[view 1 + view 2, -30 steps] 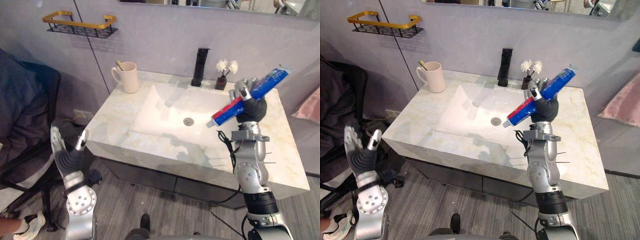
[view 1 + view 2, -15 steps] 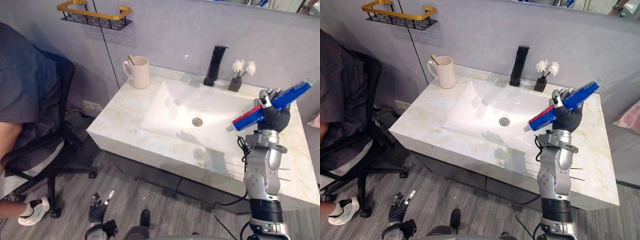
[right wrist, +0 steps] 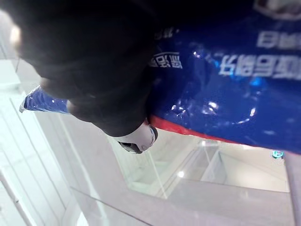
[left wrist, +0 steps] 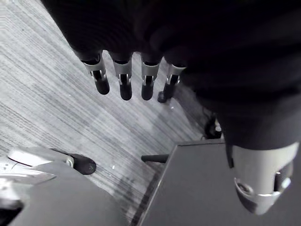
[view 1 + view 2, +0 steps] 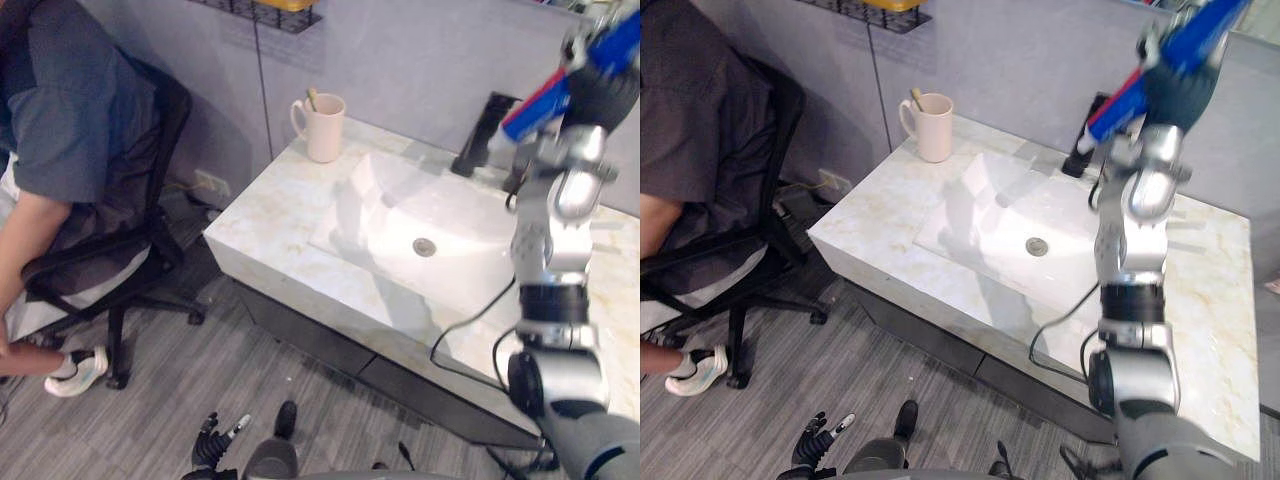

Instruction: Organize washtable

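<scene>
R hand (image 5: 1178, 92) is clamped round the blue-and-red toothpaste tube (image 5: 1168, 52), held high, well right of the cream ceramic mug (image 5: 323, 128) w/ a toothbrush in it, which stands at the back of the pale marble washtable (image 5: 270, 235). Tube's long axis is tilted: red end down toward the mug side, blue tail up & away from it. L hand (image 4: 123, 79) hangs low by the floor, well below the mug, fingers straight & apart, empty. Judgement: if the tube goes in the mug, R arm is nearer and needs a sweep leftward & down.
</scene>
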{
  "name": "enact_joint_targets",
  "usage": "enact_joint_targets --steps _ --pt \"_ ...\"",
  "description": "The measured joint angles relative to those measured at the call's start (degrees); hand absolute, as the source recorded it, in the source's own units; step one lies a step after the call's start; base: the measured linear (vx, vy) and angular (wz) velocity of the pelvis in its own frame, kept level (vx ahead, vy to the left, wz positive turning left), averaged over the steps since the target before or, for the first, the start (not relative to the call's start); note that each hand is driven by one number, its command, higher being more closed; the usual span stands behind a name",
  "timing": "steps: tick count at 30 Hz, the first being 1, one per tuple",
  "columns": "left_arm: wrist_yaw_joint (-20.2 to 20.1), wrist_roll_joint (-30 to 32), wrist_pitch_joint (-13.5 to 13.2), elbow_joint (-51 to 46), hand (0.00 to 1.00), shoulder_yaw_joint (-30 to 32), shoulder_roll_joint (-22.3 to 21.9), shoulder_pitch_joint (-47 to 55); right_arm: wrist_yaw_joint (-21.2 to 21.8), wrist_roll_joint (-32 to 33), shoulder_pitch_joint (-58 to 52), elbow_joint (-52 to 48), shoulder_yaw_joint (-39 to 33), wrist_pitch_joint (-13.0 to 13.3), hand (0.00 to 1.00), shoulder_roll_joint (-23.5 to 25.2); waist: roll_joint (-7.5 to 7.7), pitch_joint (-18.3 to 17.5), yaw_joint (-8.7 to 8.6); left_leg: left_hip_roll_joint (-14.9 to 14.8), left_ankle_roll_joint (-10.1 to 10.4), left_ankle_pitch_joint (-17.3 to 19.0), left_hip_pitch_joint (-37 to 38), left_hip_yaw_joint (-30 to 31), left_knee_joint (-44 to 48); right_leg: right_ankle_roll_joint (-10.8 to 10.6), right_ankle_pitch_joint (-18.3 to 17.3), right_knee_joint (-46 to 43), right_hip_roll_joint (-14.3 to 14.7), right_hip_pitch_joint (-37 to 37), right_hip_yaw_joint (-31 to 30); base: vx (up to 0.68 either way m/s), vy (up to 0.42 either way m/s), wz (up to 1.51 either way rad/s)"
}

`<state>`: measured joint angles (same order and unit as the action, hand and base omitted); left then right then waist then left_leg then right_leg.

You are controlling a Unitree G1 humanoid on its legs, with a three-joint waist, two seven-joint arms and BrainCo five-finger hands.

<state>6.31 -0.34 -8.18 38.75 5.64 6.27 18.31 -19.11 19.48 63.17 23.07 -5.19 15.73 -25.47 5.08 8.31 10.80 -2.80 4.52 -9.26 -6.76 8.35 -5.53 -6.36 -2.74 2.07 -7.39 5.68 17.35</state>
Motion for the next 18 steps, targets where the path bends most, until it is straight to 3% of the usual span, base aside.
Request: enact_joint_targets --steps 4,9,18 --pt "0.0 -0.1 -0.1 0.0 0.0 -0.6 0.6 -1.7 -2.1 -2.3 11.1 7.5 4.2 -0.3 1.0 -3.4 0.15 2.7 2.74 -0.2 0.3 -0.3 -2.0 1.9 0.0 0.0 0.0 0.1 0.5 -1.0 2.0 -0.02 -0.023 0.25" --pt "0.3 -0.5 -1.2 0.1 0.0 -0.8 1.1 -2.5 -3.8 -4.6 19.3 16.6 8.2 -1.5 1.0 -4.3 0.74 5.6 5.45 0.0 0.4 -0.8 -4.5 3.5 0.0 0.0 0.0 0.3 0.5 -2.2 3.9 -0.01 -0.004 0.13" --pt "1.6 -1.3 -2.5 0.1 0.0 -2.9 2.1 -3.8 -7.8 -10.3 26.2 26.2 12.3 -5.7 1.0 -4.8 1.13 9.1 7.62 -0.1 0.7 -1.6 -7.6 5.7 0.0 0.1 0.1 1.9 1.4 -3.5 6.3 0.01 -0.008 0.14"
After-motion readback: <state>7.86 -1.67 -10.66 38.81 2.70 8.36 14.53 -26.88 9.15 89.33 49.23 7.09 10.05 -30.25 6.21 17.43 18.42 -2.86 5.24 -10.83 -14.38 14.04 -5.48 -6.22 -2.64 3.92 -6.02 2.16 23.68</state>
